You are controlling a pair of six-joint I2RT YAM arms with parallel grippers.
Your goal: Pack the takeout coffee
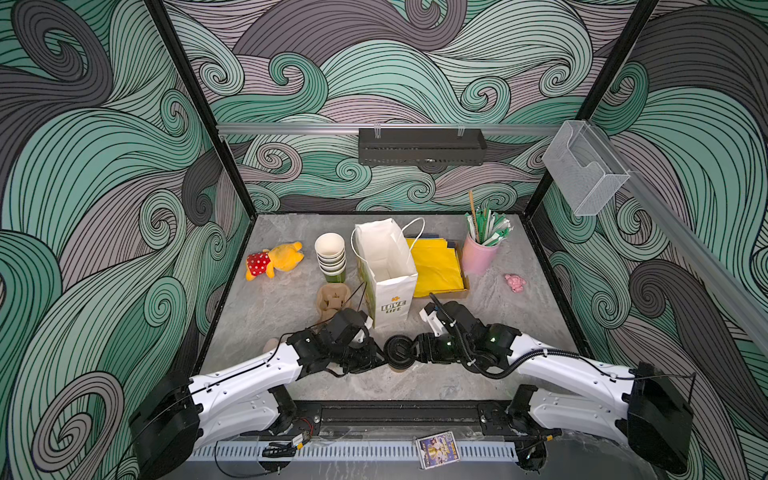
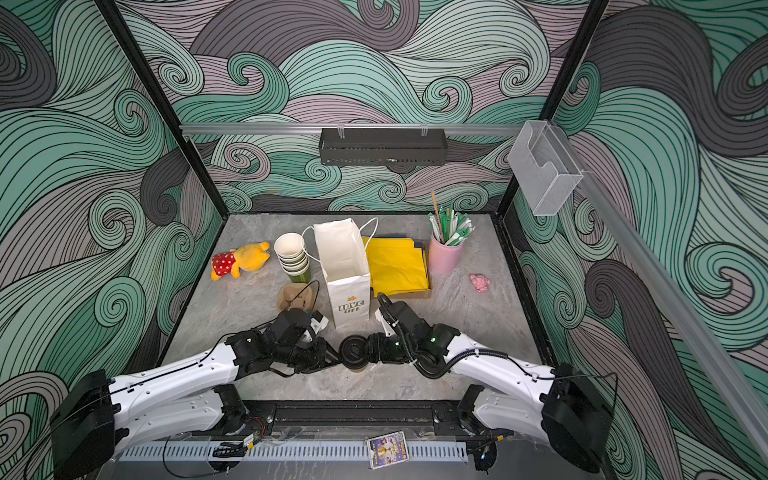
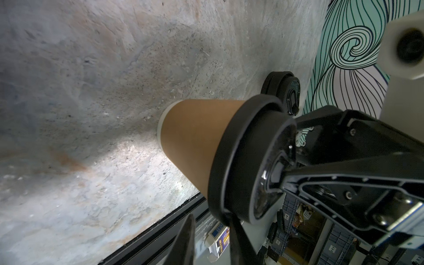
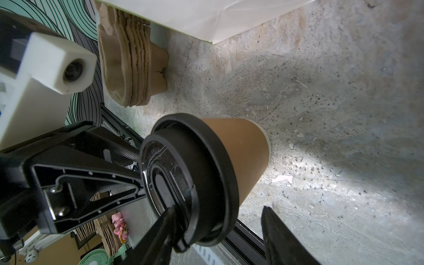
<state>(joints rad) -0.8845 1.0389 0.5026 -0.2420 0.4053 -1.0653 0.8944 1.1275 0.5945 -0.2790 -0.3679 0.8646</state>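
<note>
Tan coffee cup w/ black lid stands upright on tabletop, just in front of white bag. L end effector: fingers close together at lid rim, grip can't be told. R end effector: jaws wide apart astride lid, unclamped. Cup stack beside bag.

Tan-brown paper cup with round black plastic sip lid: standing upright, lid seated on, lower centre of frame in both top views. Wrist views show its plain tapered body and thin white base rim.
</note>
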